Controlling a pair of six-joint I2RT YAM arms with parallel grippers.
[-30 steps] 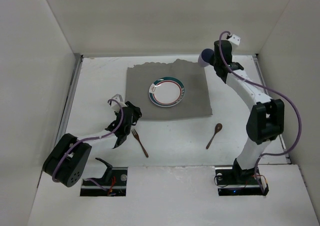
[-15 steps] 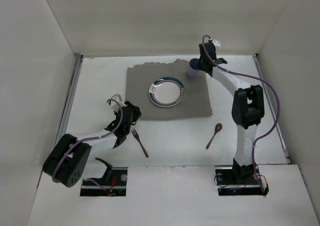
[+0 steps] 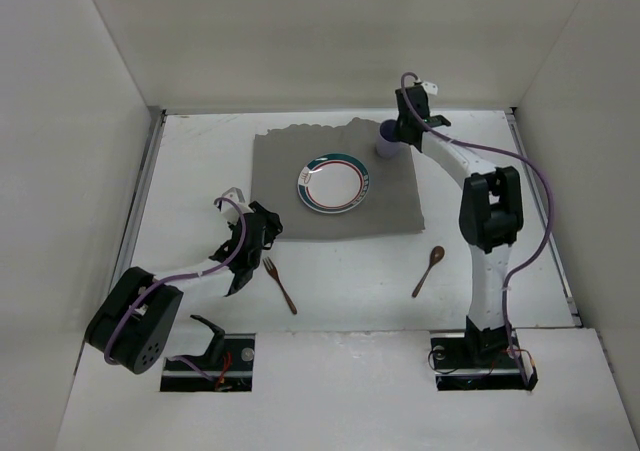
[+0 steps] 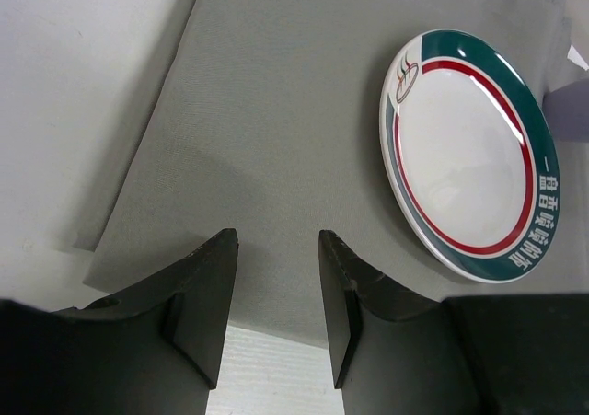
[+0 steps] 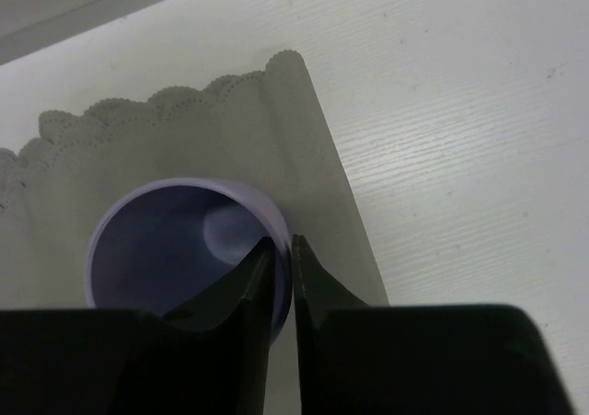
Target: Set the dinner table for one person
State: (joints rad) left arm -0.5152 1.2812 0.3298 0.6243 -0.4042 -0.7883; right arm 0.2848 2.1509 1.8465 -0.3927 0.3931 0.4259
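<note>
Dinner table (image 3: 350,271), right arm (image 3: 487,216) outstretched to cup (image 3: 385,138)

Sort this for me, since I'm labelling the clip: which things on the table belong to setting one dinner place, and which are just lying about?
Belongs to the job: plate, cup, fork, spoon, grey cloth, table.
Lying about: nothing loose; only the white walls remain.

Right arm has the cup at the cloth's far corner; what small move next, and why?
Probably open the right gripper and lift clear: it pinches the rim of the purple cup, which looks upright at the far right corner of the grey cloth, beyond the plate.
</note>
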